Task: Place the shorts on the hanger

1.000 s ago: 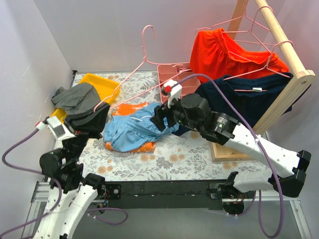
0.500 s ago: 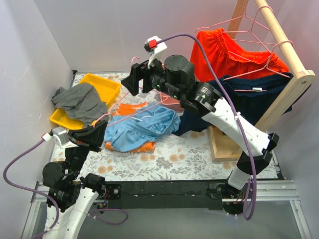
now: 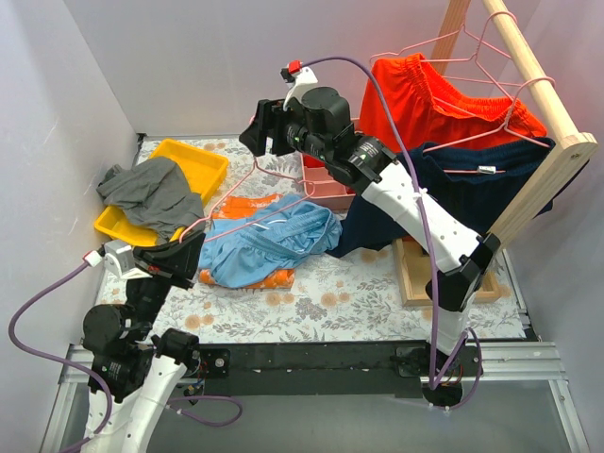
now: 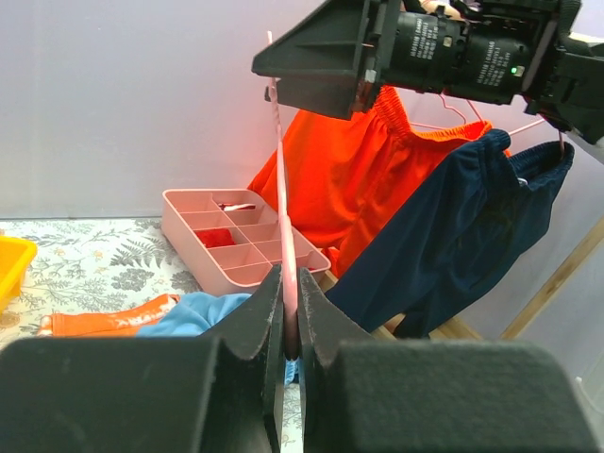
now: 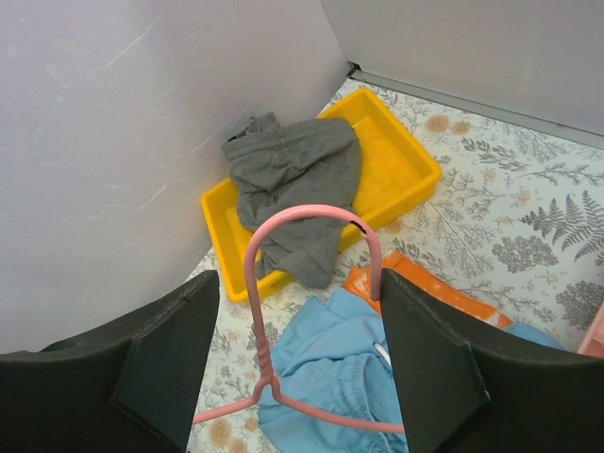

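The light blue shorts (image 3: 269,241) lie crumpled on the folded orange cloth (image 3: 247,206) on the table. They also show in the right wrist view (image 5: 344,396). My left gripper (image 3: 184,247) is shut on a lower corner of the pink wire hanger (image 3: 236,193), the wire pinched between its jaws (image 4: 288,321). The hanger slants up over the shorts, its hook (image 5: 311,215) raised. My right gripper (image 3: 257,132) is open, with its fingers on either side of the hook (image 5: 300,283), not touching it.
A yellow tray (image 3: 209,162) holding a grey garment (image 3: 151,189) sits at the back left. A pink compartment tray (image 3: 326,189) stands behind the shorts. At the right, a wooden rail (image 3: 528,57) carries pink hangers with red-orange shorts (image 3: 425,104) and a navy garment (image 3: 462,189).
My right gripper rose up and back, and now stands open around the hanger's hook. The shorts stayed on the table. My left arm moved down with the hanger.
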